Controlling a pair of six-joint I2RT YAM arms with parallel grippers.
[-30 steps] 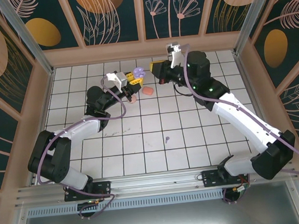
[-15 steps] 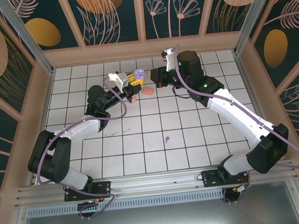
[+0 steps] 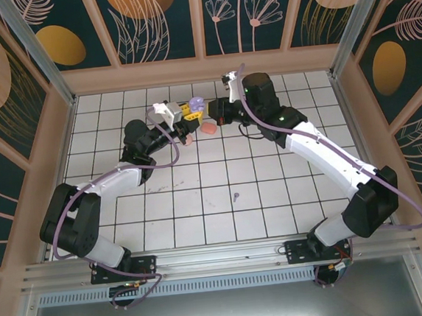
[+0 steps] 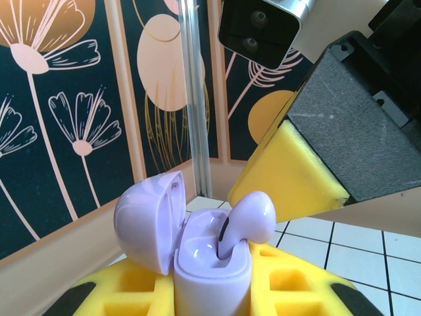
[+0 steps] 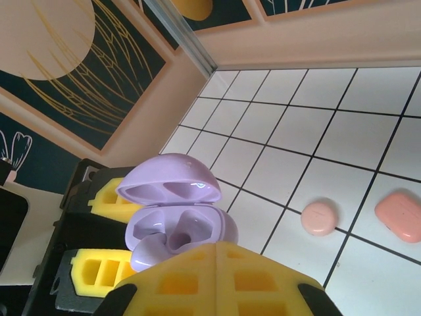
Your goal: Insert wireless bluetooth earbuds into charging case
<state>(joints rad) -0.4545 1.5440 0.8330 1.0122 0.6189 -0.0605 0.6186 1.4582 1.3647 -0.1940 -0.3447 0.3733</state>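
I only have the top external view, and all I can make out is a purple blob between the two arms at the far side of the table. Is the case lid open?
Observer: Yes. The left wrist view shows the purple case with its lid hinged wide open.
Operator: Is an earbud seated in it?
Observer: Partly. A purple earbud has its stem down in one socket, with its head standing above the rim.
Operator: And the other socket?
Observer: In the right wrist view the other socket looks empty, just beyond the closed right fingers.
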